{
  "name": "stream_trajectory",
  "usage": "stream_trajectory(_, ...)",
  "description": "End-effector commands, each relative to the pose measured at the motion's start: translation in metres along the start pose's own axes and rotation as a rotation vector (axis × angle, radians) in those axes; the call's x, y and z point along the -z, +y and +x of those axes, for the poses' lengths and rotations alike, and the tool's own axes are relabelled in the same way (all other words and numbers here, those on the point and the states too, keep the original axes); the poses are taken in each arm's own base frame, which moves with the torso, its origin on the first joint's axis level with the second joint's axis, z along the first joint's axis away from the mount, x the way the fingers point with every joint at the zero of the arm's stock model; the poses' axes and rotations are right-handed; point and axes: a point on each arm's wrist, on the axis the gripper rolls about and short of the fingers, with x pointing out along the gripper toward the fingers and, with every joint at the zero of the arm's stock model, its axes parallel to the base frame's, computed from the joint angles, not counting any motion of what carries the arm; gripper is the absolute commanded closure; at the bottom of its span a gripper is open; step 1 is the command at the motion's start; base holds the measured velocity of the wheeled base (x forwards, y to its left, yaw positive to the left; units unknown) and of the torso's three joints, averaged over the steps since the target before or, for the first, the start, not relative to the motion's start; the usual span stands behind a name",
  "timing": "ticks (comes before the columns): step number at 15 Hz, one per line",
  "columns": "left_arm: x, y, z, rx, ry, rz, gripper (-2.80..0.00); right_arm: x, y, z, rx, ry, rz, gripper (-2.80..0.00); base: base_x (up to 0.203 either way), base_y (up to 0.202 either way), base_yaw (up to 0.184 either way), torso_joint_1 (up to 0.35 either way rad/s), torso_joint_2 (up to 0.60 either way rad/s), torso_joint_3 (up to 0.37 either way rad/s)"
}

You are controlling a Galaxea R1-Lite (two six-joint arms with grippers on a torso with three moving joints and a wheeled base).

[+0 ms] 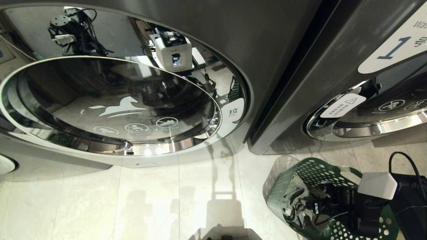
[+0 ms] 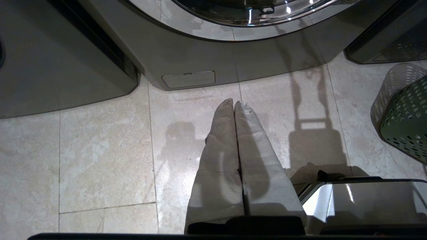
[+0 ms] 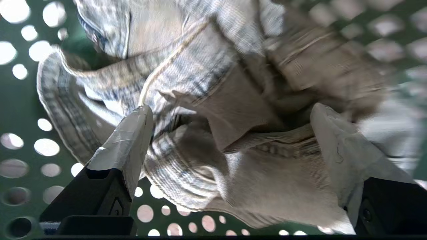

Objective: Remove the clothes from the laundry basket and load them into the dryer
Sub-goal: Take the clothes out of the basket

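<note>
Down inside the green laundry basket (image 3: pixel 20 100), my right gripper (image 3: pixel 230 133) spreads its jaws wide either side of the crumpled denim garment (image 3: pixel 206 83) — poised to bite, nothing held. Left gripper (image 2: pixel 233 105) hangs pinched closed, parked over the floor tiles (image 2: pixel 100 150) — out of the way.

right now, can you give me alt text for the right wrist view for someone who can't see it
The right gripper is inside the green laundry basket, its two fingers spread wide on either side of a crumpled, faded denim garment with tan stitching. The fingers have not closed on the fabric. Light shines through the round holes in the basket's wall.
</note>
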Motion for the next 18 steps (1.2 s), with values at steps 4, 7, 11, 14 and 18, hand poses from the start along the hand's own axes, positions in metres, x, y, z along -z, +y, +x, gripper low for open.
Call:
stream_trajectory(4, 0.0, 0.0, 0.0, 0.0, 0.0, 0.001, 0.0, 0.031, 0.003, 0.031, -0.068, 0.027, 0.003, -2.8, 0.0, 0.0, 0.0, 0.0, 0.0, 0.0)
stream_trajectory(7, 0.0, 0.0, 0.0, 0.0, 0.0, 0.0, 0.0, 0.026, 0.008, 0.042, -0.091, 0.056, -0.002, -2.8, 0.0, 0.0, 0.0, 0.0, 0.0, 0.0)
stream_trajectory(11, 0.0, 0.0, 0.0, 0.001, 0.0, 0.001, 0.0, 0.025, 0.014, 0.046, -0.097, 0.079, -0.006, 0.0, 0.0, 0.0, 0.0, 0.0, 0.0, 0.0)
stream_trajectory(14, 0.0, 0.0, 0.0, 0.0, 0.0, 0.001, 0.0, 0.028, 0.015, 0.045, -0.077, 0.093, -0.004, 0.0, 0.0, 0.0, 0.0, 0.0, 0.0, 0.0)
stream_trajectory(18, 0.0, 0.0, 0.0, 0.001, 0.0, 0.001, 0.0, 0.027, 0.014, 0.034, -0.055, 0.12, 0.002, 0.0, 0.0, 0.0, 0.0, 0.0, 0.0, 0.0)
